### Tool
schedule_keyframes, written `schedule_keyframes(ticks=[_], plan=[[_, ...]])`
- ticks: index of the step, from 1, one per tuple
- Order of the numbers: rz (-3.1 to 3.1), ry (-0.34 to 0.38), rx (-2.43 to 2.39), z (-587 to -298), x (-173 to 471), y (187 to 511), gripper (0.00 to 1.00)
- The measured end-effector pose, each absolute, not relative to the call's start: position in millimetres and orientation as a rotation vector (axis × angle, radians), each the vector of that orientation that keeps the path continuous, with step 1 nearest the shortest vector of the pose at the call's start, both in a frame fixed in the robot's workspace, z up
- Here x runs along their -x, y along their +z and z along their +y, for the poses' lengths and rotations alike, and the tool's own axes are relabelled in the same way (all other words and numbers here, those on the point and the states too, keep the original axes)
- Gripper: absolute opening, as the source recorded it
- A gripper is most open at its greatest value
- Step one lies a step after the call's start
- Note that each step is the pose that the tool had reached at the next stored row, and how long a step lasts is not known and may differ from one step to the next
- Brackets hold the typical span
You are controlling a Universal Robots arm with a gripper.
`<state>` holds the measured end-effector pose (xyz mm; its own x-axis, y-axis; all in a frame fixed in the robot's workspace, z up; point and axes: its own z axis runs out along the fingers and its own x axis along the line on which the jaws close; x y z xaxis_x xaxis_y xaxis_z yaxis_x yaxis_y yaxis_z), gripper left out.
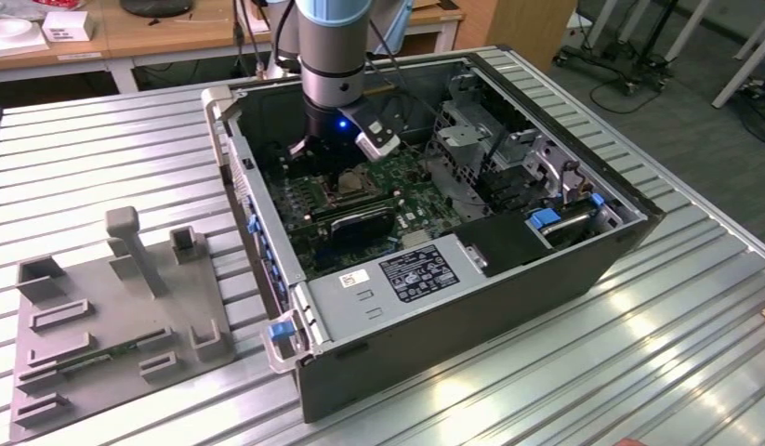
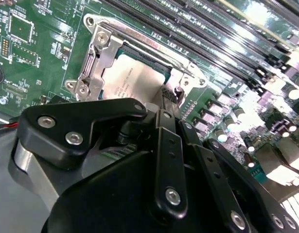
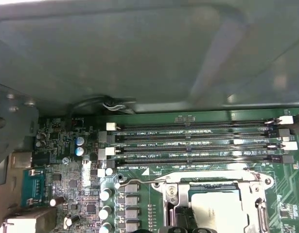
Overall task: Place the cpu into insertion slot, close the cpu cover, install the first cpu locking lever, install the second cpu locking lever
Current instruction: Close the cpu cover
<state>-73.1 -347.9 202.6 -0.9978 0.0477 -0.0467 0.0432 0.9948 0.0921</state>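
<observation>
A ribbed metal table (image 1: 97, 158) carries everything, with desks behind it. At nine o'clock in the exterior view sits a grey tray (image 1: 103, 358) of pegs and pockets, probably a parts holder, well apart from the work. At the centre an open case (image 1: 481, 316) lies on its side, so the green board (image 1: 414, 200) faces up and can be reached from above. The arm (image 1: 330, 46) reaches straight down at the board's eleven o'clock, over the slot (image 1: 349, 182). Memory slots (image 3: 198, 143) run between the slot and the case wall, at about the slot's twelve o'clock in the exterior view. In the second wrist view the cpu (image 2: 132, 80) sits flat in the slot. The cover (image 2: 97, 56) seems to lie down over it, its window framing the grey top. The gripper (image 2: 166, 104) hangs at the cover's edge, placed to work the hardware there. Its jaws are pressed together, but I cannot tell whether it touches
</observation>
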Motion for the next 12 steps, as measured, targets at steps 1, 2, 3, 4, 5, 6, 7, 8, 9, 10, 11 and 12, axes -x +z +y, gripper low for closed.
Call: schedule_keyframes(ticks=[1,2,3,4,5,6,7,8,9,10,11,12], plan=[[3.089,0.141,-0.070,-347.9,73.2,203.9,0.10],[3.089,0.141,-0.070,-347.9,73.2,205.0,0.10],[3.089,0.141,-0.070,-348.0,73.2,206.2,0.10],[3.089,0.141,-0.070,-348.0,73.2,207.5,0.10],[3.089,0.141,-0.070,-348.0,73.2,209.1,0.10],[3.089,0.141,-0.070,-348.0,73.2,210.6,0.10],[3.089,0.141,-0.070,-348.0,73.2,212.1,0.10],[3.089,0.141,-0.070,-348.0,73.2,212.8,0.10],[3.089,0.141,-0.070,-347.9,73.2,212.7,0.10],[3.089,0.141,-0.070,-347.9,73.2,212.7,0.10],[3.089,0.141,-0.070,-347.9,73.4,212.8,0.10],[3.087,0.140,-0.070,-348.0,74.2,212.9,0.10]])
